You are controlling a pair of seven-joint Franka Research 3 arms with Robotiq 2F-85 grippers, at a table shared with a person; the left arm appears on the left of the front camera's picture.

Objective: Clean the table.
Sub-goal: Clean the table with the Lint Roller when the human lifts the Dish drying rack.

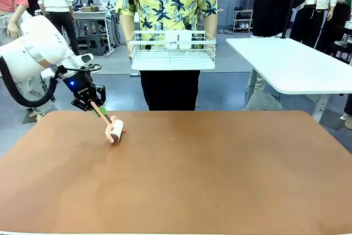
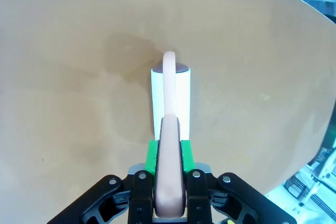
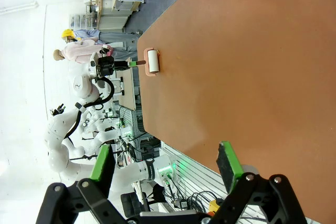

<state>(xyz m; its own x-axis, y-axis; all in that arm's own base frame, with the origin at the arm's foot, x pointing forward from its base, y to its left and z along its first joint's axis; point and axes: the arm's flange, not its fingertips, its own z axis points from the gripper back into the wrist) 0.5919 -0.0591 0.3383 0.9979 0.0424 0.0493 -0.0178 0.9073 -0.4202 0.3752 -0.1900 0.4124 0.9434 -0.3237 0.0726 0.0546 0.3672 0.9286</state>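
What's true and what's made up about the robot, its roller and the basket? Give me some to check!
1. The robot's left hand is shut on the lint roller's handle. True.
2. The lint roller lies inside the basket. False: it is down on the table.
3. The person holds a white wire basket. True.
4. The robot's right hand is shut. False: its fingers stand wide apart, holding nothing.

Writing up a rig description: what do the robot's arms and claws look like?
The left arm is rounded white casing with a grey band, a thick black cable and a blue wrist light. The left claw and right claw are black with green pads.
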